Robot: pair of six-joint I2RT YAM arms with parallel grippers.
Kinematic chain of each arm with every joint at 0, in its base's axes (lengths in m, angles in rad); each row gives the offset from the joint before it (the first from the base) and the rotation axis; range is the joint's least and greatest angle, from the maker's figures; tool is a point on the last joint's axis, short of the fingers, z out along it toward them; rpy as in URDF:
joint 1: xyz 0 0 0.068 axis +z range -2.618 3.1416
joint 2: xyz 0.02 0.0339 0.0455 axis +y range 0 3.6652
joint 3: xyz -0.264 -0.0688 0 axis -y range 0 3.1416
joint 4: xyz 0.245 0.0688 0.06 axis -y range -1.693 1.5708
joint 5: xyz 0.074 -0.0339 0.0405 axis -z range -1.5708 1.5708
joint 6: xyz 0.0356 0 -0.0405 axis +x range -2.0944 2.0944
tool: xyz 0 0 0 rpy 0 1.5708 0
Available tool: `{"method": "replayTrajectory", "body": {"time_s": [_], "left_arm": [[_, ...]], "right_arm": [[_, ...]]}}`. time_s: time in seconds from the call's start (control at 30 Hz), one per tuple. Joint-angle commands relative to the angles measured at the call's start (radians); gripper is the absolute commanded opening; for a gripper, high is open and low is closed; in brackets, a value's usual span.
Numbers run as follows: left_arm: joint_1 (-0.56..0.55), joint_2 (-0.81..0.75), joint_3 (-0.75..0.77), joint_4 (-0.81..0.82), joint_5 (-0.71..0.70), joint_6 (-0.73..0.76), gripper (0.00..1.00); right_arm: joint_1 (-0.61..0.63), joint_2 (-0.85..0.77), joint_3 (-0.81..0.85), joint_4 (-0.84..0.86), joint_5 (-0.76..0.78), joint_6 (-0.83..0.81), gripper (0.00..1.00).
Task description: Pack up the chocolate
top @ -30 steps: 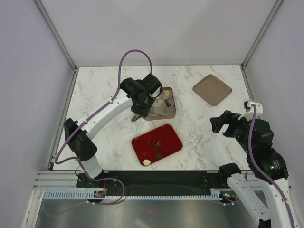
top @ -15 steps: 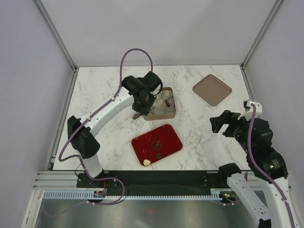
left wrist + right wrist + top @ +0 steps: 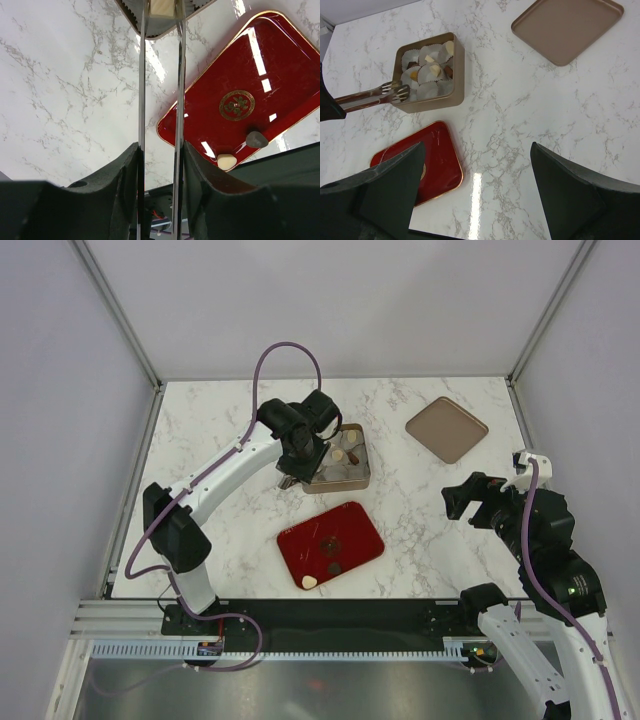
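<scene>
My left gripper (image 3: 160,150) is shut on a pair of metal tongs (image 3: 142,75), and it hangs at the left side of the gold box (image 3: 358,472). The tong tips (image 3: 395,91) reach over the box's left rim. A cream chocolate piece (image 3: 161,7) shows between the tips; I cannot tell if they still pinch it. Several pieces sit in paper cups (image 3: 427,72) inside the box. On the red tray (image 3: 350,525) lie a cream piece (image 3: 311,583) and a dark piece (image 3: 331,567). My right gripper (image 3: 475,195) is open, high over the right side of the table.
The box's tan lid (image 3: 446,429) lies upside down at the back right. The red tray (image 3: 280,70) sits in front of the box, close to the near table edge. White walls with metal posts enclose the marble table (image 3: 210,430).
My left gripper has shifted slightly toward the box with the tongs, and the tong blades have spread a little. The right arm has not moved.
</scene>
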Motion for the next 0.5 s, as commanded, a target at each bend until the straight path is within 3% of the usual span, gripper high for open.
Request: {"method": "replayTrajectory", "body": {"time_s": [0.0, 0.47], "left_arm": [[0.006, -0.001, 0.015, 0.005, 0.0, 0.041, 0.45], [0.004, -0.038, 0.064, -0.053, -0.016, 0.042, 0.46]], "right_arm": [[-0.002, 0.002, 0.008, 0.027, 0.019, -0.005, 0.95], [0.0, -0.002, 0.005, 0.028, 0.014, 0.0, 0.95]]}}
